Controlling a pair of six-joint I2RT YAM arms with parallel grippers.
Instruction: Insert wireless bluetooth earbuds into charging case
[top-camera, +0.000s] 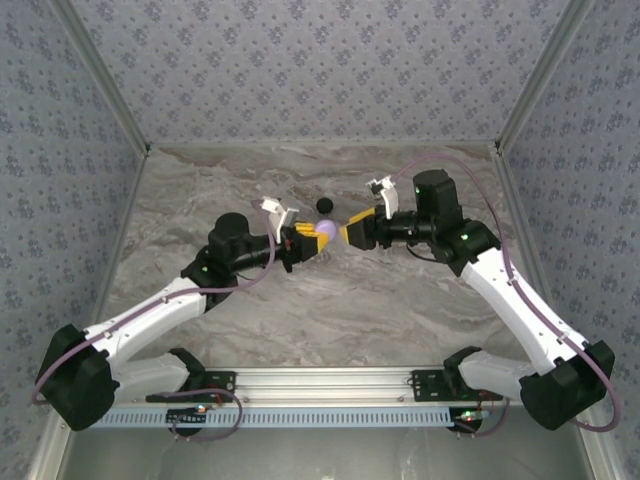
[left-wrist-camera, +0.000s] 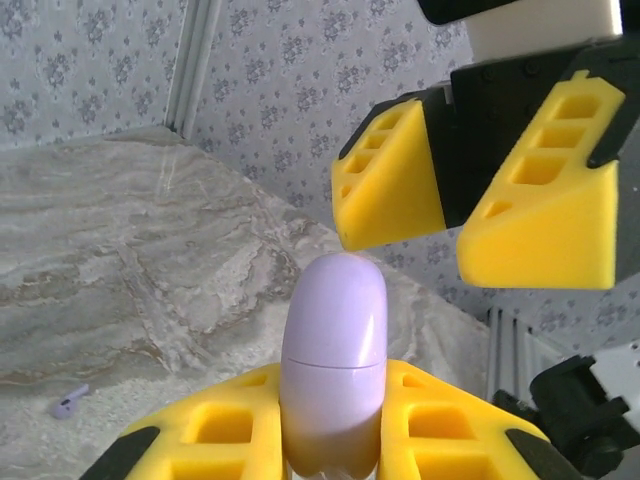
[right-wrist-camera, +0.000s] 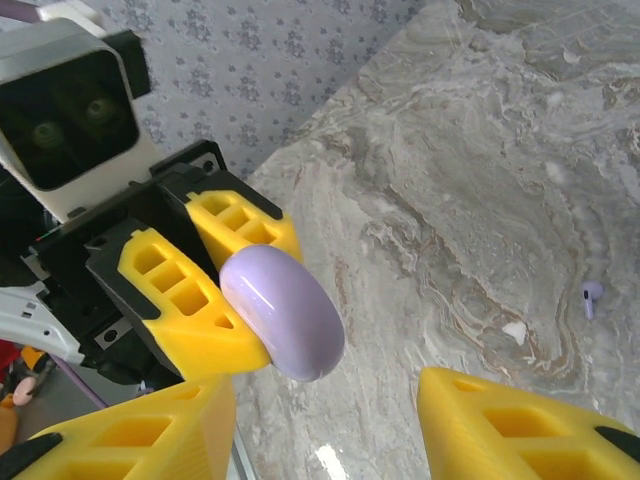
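Observation:
The charging case (left-wrist-camera: 335, 340) is a pale lavender rounded shell with a closed seam across its middle. My left gripper (left-wrist-camera: 333, 410) is shut on its lower half and holds it off the table. It also appears in the top view as the case (top-camera: 329, 229) between the two grippers. My right gripper (right-wrist-camera: 330, 430) is open, its yellow fingers (left-wrist-camera: 392, 178) spread just beyond the case's free end without touching it. One small lavender earbud (right-wrist-camera: 592, 297) with a short stem lies on the marble table, the same earbud (left-wrist-camera: 68, 404) showing low at the left in the left wrist view.
A small black round object (top-camera: 323, 205) sits on the marble table (top-camera: 400, 300) just behind the two grippers. Patterned walls enclose the table on three sides. Both arms reach in toward the table's middle.

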